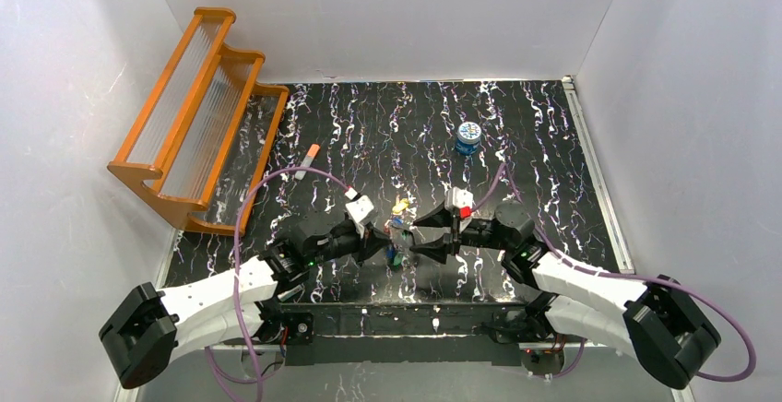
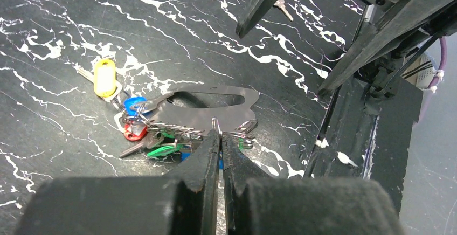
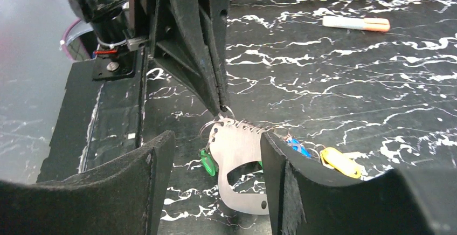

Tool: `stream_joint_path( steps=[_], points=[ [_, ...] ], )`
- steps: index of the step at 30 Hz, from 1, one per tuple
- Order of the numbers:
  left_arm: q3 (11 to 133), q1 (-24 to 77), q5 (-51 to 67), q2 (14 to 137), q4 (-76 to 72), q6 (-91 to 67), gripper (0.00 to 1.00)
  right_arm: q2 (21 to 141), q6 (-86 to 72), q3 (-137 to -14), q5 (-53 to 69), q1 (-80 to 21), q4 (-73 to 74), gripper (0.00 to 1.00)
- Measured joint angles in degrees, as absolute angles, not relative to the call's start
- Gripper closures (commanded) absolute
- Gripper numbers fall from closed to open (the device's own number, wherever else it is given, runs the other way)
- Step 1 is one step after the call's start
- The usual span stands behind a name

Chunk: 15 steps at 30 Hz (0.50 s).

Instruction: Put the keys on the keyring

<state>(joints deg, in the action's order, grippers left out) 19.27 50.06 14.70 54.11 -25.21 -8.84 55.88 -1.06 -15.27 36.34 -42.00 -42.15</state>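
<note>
Left tool [image 2: 220, 136] pressed together, pinching the small wire loop at the edge of the keyring [image 3: 240, 154], mid-counter [image 2: 215, 41]. Keys [image 2: 134, 132] (blue, red and green heads) bunched against the keyring beside a yellow tag [image 2: 104, 77]; tag lettering unreadable. Right tool [image 3: 215, 143] spread, fingers either side of the keyring; contact unclear.

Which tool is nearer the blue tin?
Right. The blue tin lies farther up the table from the right tool, slightly rightward; the left tool sits farther left, across the keys.
</note>
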Motion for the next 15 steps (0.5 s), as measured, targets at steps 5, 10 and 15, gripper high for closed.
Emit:
stream_joint_path(
  steps=[5, 10, 15],
  points=[
    [19.1, 50.1, 16.2, 52.8, -25.1, -6.5, 1.0, 60.8, 0.7, -15.7, 41.3, -42.0, -44.1, 0.4],
    [18.9, 50.1, 18.6, 52.5, -25.2, -5.0, 1.0, 64.5, 2.8, -17.8, 44.5, -42.0, -44.4, 0.47],
    [18.3, 50.1, 20.0, 51.2, -25.1, -3.6, 1.0, 66.3, 4.5, -20.2, 46.5, -42.0, -45.1, 0.5]
  ],
)
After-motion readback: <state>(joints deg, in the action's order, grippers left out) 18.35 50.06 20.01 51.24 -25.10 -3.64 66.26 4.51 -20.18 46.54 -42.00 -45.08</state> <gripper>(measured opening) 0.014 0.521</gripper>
